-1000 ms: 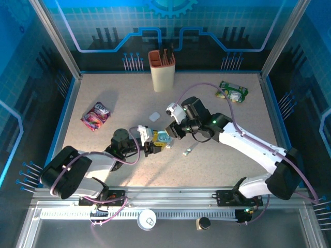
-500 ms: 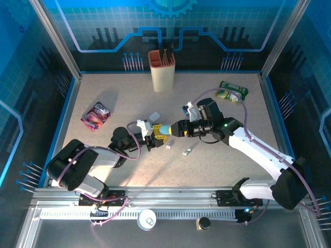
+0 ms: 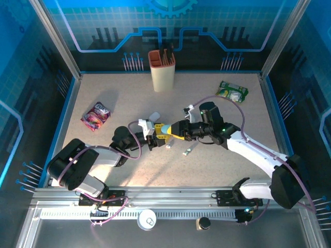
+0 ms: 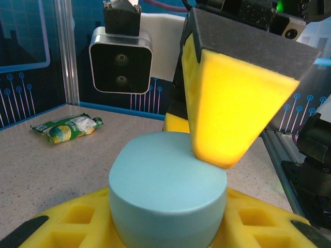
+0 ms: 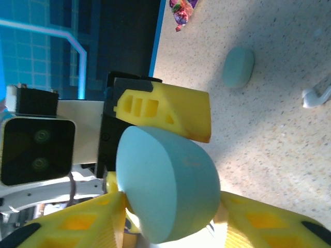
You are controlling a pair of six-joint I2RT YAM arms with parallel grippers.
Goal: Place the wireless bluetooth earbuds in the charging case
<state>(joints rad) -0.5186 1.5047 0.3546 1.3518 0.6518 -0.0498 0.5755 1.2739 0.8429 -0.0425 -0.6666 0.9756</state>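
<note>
A pale blue charging case (image 3: pixel 164 128) hangs closed high above mid-table, held from both sides. My left gripper (image 3: pixel 155 135) is shut on its lower body (image 4: pixel 168 191). From the right, my right gripper (image 3: pixel 171 131) has its yellow fingers (image 4: pixel 232 108) against the case's upper part (image 5: pixel 165 186) and is closed on it. Two small wireless bluetooth earbuds lie on the table just in front: a white one (image 3: pixel 168 146) and another (image 3: pixel 187 151). In the right wrist view a white earbud (image 5: pixel 315 96) lies on the table beyond the case.
A second pale case (image 3: pixel 153 116) (image 5: pixel 238 67) lies behind the grippers. A tan holder (image 3: pixel 162 70) stands at the back, a green packet (image 3: pixel 232 91) (image 4: pixel 67 128) lies back right, and a red snack bag (image 3: pixel 96 114) at the left.
My right gripper swung round to level, opened, and closed onto the case. My left gripper lifted the case a little and has held still since.
</note>
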